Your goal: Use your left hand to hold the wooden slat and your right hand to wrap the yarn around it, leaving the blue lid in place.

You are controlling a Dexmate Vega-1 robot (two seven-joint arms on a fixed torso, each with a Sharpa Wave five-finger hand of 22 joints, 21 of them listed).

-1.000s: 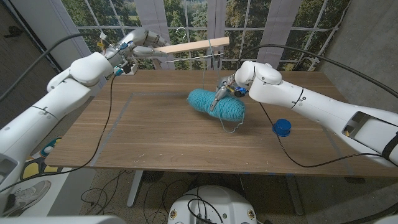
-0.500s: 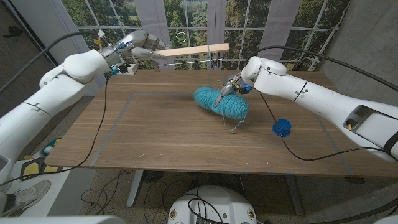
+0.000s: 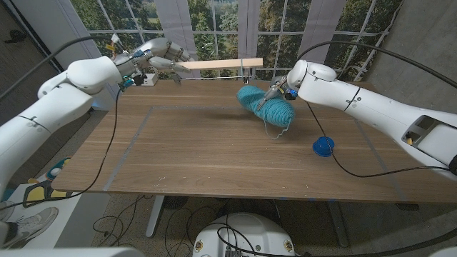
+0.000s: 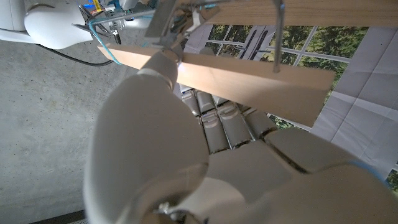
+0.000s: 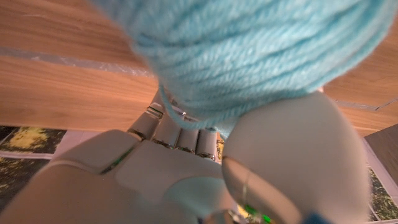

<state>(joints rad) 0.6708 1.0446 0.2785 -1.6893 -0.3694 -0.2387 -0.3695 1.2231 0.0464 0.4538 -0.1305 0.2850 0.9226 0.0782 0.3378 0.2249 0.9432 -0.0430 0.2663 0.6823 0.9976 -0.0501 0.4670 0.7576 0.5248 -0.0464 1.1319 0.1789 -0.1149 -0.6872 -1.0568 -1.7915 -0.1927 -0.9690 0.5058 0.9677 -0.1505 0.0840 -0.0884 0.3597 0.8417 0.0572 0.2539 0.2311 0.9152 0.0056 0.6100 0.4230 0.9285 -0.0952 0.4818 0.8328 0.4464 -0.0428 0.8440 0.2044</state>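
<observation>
Wrapping step: left hand [image 3: 163, 54] gripping wooden slat [image 3: 218, 64] aloft; right hand [image 3: 280, 93] clutching yarn [image 3: 265, 106] beneath slat; next, probably circling slat, sparing blue lid [image 3: 323, 146].

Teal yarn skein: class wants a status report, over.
Left hand grips light wooden slat, raised. Right hand holds teal yarn skein above the table. Round blue lid untouched, clear of both.

Yarn skein shifted
Right robot hand [image 3: 280, 93] carried the yarn [image 3: 265, 106] back-right, nearer the wooden slat [image 3: 218, 64]; slat now level.
</observation>
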